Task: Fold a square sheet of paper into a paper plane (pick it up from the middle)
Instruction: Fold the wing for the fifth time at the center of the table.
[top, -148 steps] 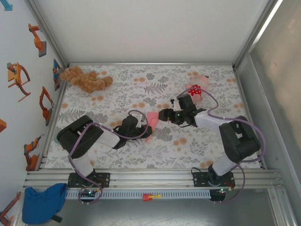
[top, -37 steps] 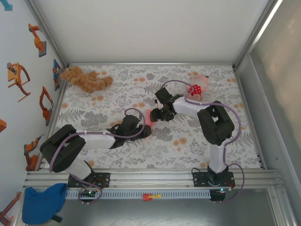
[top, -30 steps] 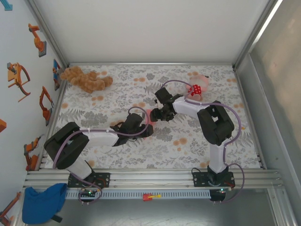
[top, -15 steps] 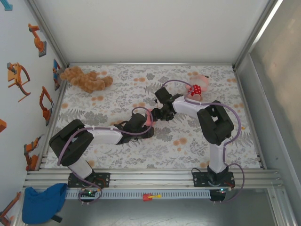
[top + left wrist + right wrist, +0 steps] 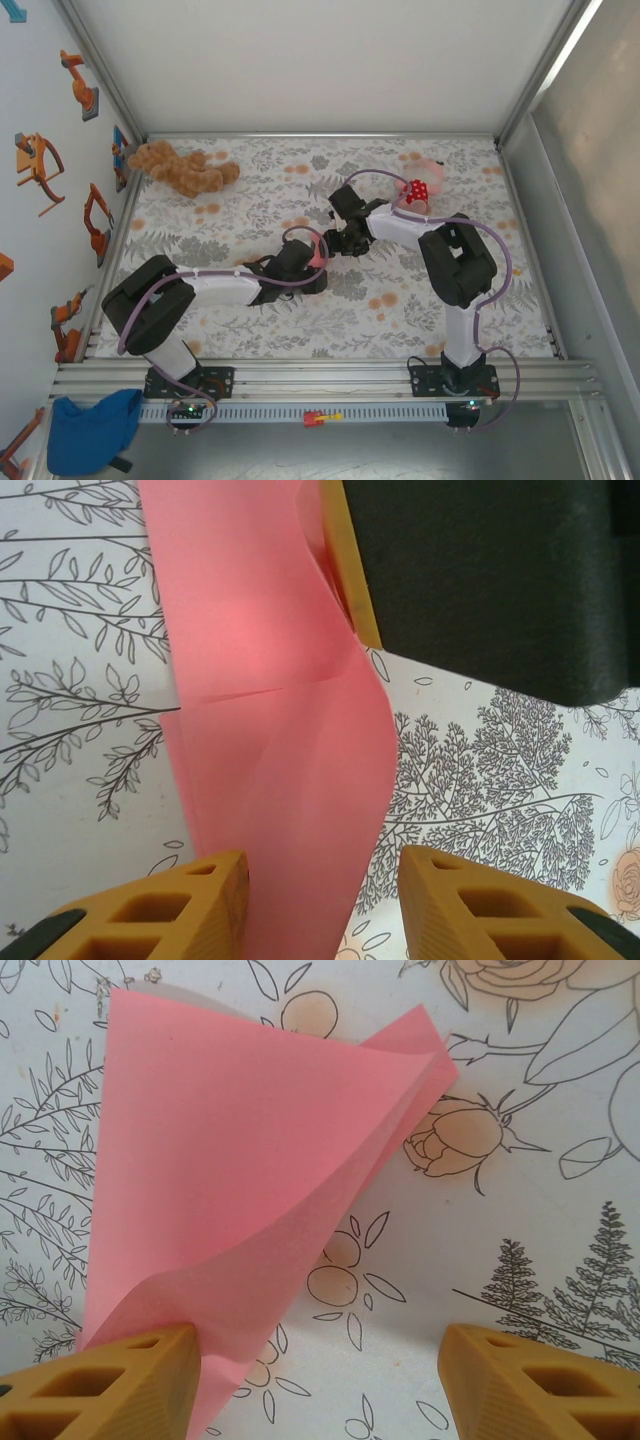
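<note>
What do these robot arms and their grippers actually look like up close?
The left arm and right arm each have white tube-like links between chunky black joints, with a purple cable looping alongside. The left gripper and right gripper have yellow-orange fingers with hollow cells.

Thin, smooth, matt paper, softly creased, is being shown by the salmon-pink square sheet of paper point(image 5: 270, 780), while matt orange plastic, finely ribbed and hollow-celled, is being shown by the fingers point(image 5: 480, 900) of the left gripper point(image 5: 320, 875) and dull black plastic by the housing point(image 5: 480, 570) above them. The table point(image 5: 250, 200) is being covered by a smooth, matt floral-printed sheet, brushed aluminium is being displayed by the frame rails point(image 5: 320, 372), and shaggy plush is being displayed by the brown teddy bear point(image 5: 182, 168), soft fabric by the blue cloth point(image 5: 90, 430).
</note>
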Tool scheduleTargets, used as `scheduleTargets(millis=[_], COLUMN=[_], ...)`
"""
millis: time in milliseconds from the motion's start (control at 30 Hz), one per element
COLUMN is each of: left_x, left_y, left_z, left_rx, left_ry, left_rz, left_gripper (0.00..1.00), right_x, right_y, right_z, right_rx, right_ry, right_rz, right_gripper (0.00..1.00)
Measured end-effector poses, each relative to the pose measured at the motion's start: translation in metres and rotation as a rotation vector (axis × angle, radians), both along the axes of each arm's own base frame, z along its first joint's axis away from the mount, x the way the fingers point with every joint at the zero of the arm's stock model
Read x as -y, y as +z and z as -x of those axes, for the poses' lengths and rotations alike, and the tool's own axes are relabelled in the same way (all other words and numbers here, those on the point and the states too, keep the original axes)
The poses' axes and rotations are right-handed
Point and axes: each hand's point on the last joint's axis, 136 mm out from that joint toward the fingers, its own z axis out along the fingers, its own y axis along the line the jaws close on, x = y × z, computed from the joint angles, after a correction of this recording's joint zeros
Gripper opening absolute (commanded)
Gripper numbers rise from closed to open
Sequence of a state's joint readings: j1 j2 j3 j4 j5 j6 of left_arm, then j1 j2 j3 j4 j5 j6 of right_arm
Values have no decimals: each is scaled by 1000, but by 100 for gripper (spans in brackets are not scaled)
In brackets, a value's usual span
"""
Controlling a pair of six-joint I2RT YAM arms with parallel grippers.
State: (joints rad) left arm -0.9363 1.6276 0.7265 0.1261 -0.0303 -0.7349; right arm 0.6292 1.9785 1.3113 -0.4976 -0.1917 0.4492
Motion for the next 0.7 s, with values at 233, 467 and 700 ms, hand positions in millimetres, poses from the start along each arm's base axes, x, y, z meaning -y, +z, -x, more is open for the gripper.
scheduleTargets(millis=[233,467,700], left_x=[6,5,3], left_y=[-2,-9,-11], left_z=[-4,-4,-5], left_rx=[-1,-1,9], left_ry=[-2,4,10], left_rz=[-4,-24,-21], left_gripper=[42,39,31], right_x=[0,0,0], right_y=[0,0,1], right_z=[0,0,0], right_rx=[0,-1,-4], right_ry=[0,-4,-7], right_rz=[0,-1,-1], right_gripper=[65,65,65])
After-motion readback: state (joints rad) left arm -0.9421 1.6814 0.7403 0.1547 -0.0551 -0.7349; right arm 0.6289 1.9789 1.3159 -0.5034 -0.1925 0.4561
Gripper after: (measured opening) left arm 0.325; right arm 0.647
